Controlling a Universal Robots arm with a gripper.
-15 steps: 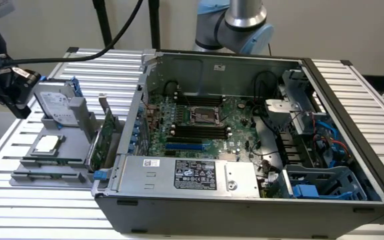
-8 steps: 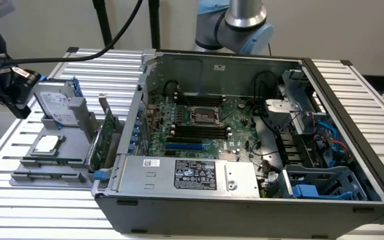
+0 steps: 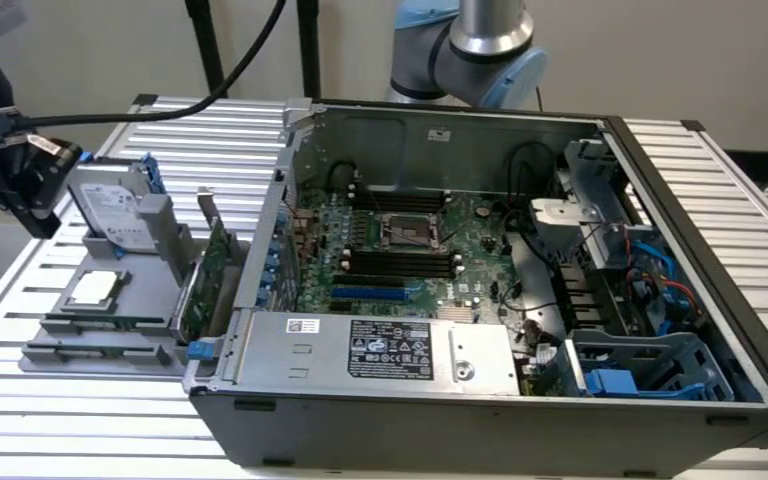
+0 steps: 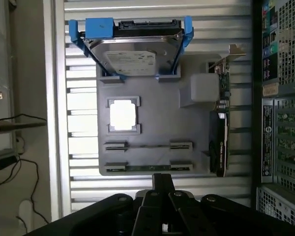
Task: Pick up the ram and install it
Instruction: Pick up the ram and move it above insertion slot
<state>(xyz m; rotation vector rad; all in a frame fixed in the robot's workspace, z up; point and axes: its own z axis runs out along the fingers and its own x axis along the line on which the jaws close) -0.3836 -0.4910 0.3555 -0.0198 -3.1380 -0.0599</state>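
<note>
currently i see the black end effector (image 4: 162, 183) clenched on nothing, hovering by the grey plastic tray (image 4: 152, 113) on the counter; the thin dark-green ram stick (image 3: 104, 322) sits slotted there, outside the open computer case (image 3: 491, 400).

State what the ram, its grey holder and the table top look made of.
Ram: dark-green circuit-board laminate, judging by colour. Grey holder: matte plastic, probably; even, dull surface. Table top: bare metal, likely aluminium; ribbed silver slats with a sheen.
</note>
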